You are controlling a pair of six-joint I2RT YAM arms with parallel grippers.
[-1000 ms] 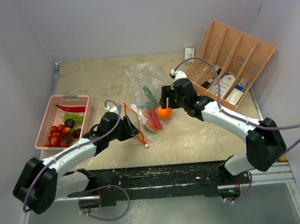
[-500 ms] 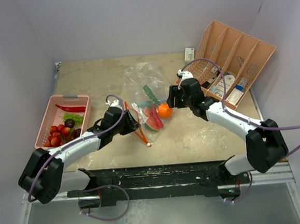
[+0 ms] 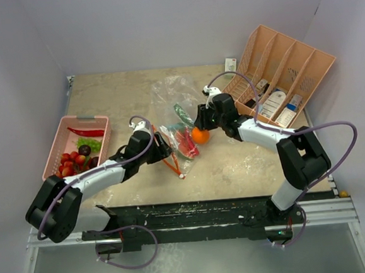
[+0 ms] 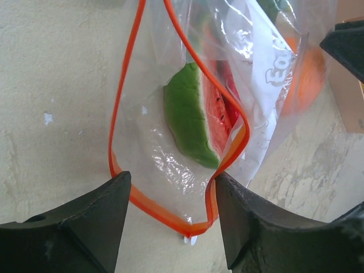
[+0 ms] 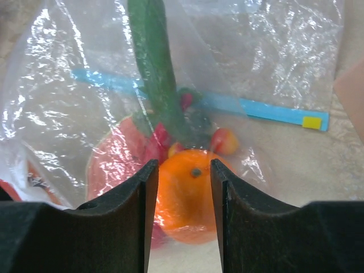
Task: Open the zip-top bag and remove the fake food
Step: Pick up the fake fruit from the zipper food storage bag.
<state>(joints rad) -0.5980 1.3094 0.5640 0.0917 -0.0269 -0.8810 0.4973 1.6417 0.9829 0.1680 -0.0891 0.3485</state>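
Orange [image 5: 185, 196] just below right jaws, inside bag [image 5: 273, 51]; left jaws apart.

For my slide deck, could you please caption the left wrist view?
Open left gripper straddling the orange-rimmed mouth of a clear bag, a watermelon slice inside.

Our left arm [image 3: 97, 176] lies low, stretched forward and to the right from its base. Our left gripper [image 4: 170, 185] points ahead over the table, fingers [image 4: 79, 222] spread wide apart. Our right arm [image 3: 264, 132] folds sharply at the elbow and reaches leftward toward the middle. Our right gripper [image 5: 181, 170] tips downward, its fingers [image 5: 122, 222] closing just above the orange [image 5: 185, 196].
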